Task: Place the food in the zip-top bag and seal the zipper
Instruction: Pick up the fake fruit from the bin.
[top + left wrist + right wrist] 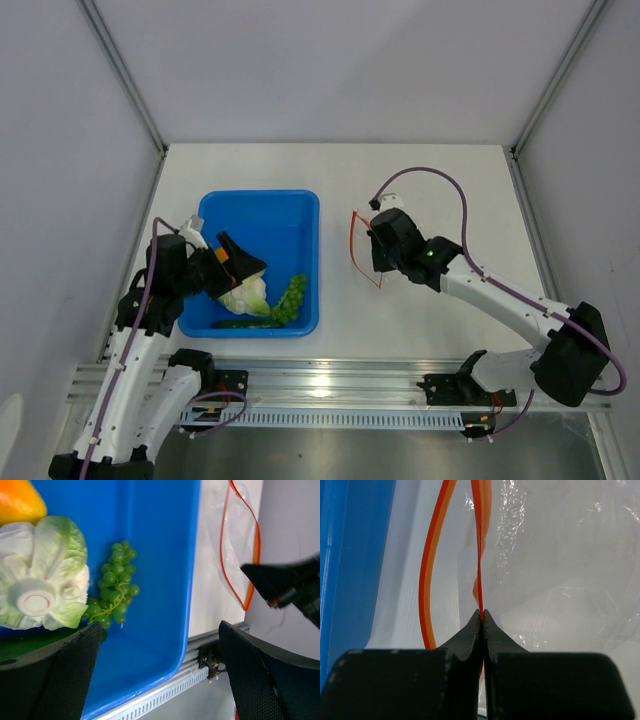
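Observation:
The blue tray [300, 205] holds the white-and-green cabbage [246, 296], the green grape bunch [291, 299] and the dark cucumber [240, 323]. The orange-yellow fruit [17, 500] lies beside the cabbage [42, 575]; the grapes [115, 585] and a strip of the cucumber [25, 647] lie near it. My left gripper [243, 268] hangs open and empty over the food [160, 672]. My right gripper [376, 252] is shut [481, 614] on the orange-red zipper [479, 555] of the clear bag [560, 555]. It holds the mouth [353, 240] open as a loop just right of the tray.
The tray's right wall [192, 555] stands between the food and the bag [235, 545]. The slotted metal rail [330, 385] runs along the table's near edge. White enclosure walls [70, 150] close in the left, back and right.

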Robot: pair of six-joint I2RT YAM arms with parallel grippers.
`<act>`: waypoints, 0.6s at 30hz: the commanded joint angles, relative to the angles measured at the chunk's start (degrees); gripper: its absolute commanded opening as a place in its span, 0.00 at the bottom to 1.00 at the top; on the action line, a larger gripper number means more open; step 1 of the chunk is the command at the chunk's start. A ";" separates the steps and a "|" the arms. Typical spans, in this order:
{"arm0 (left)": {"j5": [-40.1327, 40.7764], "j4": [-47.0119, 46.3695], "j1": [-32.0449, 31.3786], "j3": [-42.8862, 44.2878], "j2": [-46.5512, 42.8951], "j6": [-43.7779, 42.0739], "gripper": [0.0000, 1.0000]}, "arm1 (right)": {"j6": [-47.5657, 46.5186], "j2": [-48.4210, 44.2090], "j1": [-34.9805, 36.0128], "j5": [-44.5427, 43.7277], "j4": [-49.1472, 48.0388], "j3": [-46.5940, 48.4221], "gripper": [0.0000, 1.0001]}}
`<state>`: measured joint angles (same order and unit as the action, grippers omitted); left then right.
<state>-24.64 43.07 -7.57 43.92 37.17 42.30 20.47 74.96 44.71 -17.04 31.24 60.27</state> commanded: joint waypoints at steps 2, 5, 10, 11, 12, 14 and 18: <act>9.22 0.17 0.37 1.95 3.52 5.66 1.00 | -0.17 -3.15 0.29 1.30 -0.22 -0.68 0.00; 13.47 3.16 0.11 3.97 5.98 9.10 0.99 | 0.27 -2.71 0.20 3.06 4.07 3.00 0.00; 23.75 15.96 -1.39 11.43 11.78 8.50 1.00 | 1.33 0.97 -2.95 9.89 15.57 13.62 0.00; 24.11 17.56 -1.39 12.15 14.40 8.24 0.99 | 1.85 1.24 -3.22 11.22 16.21 14.43 0.00; 24.03 19.05 -1.39 12.94 15.90 7.97 0.99 | 2.29 1.76 -3.40 12.37 17.00 15.22 0.00; 23.94 22.93 -2.35 15.75 18.98 7.45 0.99 | 2.99 2.29 -3.75 15.09 18.50 16.28 0.00; 28.60 25.75 -6.92 19.97 24.96 8.32 0.99 | 2.74 1.86 -3.84 16.94 16.23 14.09 0.00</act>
<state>-0.60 63.16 -12.14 60.84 60.05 49.56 22.65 76.40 40.88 -4.03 45.87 74.67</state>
